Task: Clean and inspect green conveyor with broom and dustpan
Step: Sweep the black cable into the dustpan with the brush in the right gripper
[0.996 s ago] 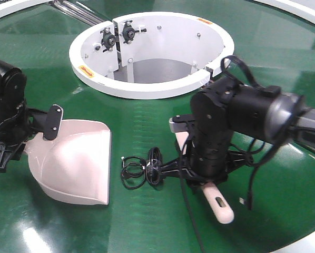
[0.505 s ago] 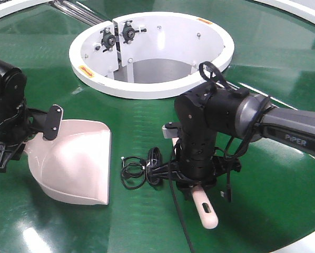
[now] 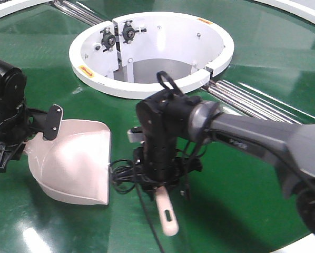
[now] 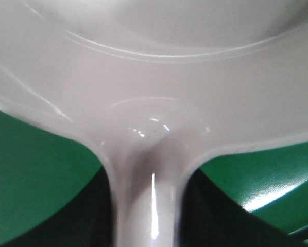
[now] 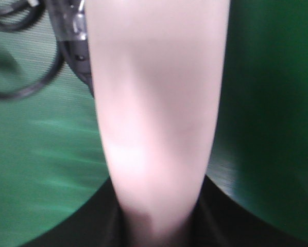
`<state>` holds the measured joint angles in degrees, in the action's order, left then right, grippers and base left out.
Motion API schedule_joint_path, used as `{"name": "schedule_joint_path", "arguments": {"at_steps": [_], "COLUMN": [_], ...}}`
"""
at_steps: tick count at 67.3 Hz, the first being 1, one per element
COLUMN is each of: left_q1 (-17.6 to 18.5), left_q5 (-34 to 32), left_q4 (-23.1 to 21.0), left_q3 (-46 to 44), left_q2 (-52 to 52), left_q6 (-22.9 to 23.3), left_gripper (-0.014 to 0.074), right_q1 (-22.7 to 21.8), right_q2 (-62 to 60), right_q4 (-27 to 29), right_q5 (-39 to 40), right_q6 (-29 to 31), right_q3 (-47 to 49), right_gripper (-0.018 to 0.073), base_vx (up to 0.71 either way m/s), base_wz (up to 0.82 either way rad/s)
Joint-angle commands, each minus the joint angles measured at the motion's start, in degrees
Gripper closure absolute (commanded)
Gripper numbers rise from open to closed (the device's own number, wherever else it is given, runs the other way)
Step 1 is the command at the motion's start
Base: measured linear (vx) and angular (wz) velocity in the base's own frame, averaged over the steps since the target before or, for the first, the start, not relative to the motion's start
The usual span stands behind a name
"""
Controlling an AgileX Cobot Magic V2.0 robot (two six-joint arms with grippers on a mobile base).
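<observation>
The green conveyor (image 3: 284,63) fills the front view, with its white ring (image 3: 147,87) near the top. Below and left of the ring, the dustpan (image 3: 76,163) lies flat on the belt. The left gripper (image 3: 26,134) pinches its handle, which only the left wrist view shows close up. Straight below the ring, the right gripper (image 3: 160,182) pinches the broom (image 3: 167,216). The slotted handle end shows only from the front. A small black cable tangle (image 3: 127,176) lies below the ring, slightly left.
</observation>
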<state>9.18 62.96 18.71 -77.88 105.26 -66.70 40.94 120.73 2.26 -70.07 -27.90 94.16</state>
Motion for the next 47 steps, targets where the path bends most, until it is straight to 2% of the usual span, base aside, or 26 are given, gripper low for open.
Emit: {"name": "schedule_joint_path", "arguments": {"at_steps": [1, 22, 36, 47], "left_q1": [0.39, 0.39, 0.39, 0.39], "left_q5": [0.93, 0.93, 0.93, 0.93], "left_q4": [0.68, 0.68, 0.68, 0.68], "left_q3": [-1.58, -1.58, -1.58, -1.58], "left_q2": [-2.92, -2.92, -2.92, -2.92], "left_q6": [-0.37, -0.37, -0.37, -0.37], "left_gripper": [0.0603, 0.0603, 0.0603, 0.0603], "right_q1": [1.24, 4.03, 5.43, 5.43], "right_q2": [-1.09, 4.49, 6.85, 7.16], "right_q4": [3.88, 11.71, 12.59, 12.86], "right_q5": [-3.84, -3.80, -3.80, -3.80], "right_q6": [1.93, 3.87, 3.96, 4.23], "right_q3": [4.94, 18.48, 25.93, 28.04], "right_gripper": [0.0552, 0.0552, 0.0552, 0.0552], "base_vx": [0.00, 0.00, 0.00, 0.00], "base_wz": [0.00, 0.00, 0.00, 0.00]}}
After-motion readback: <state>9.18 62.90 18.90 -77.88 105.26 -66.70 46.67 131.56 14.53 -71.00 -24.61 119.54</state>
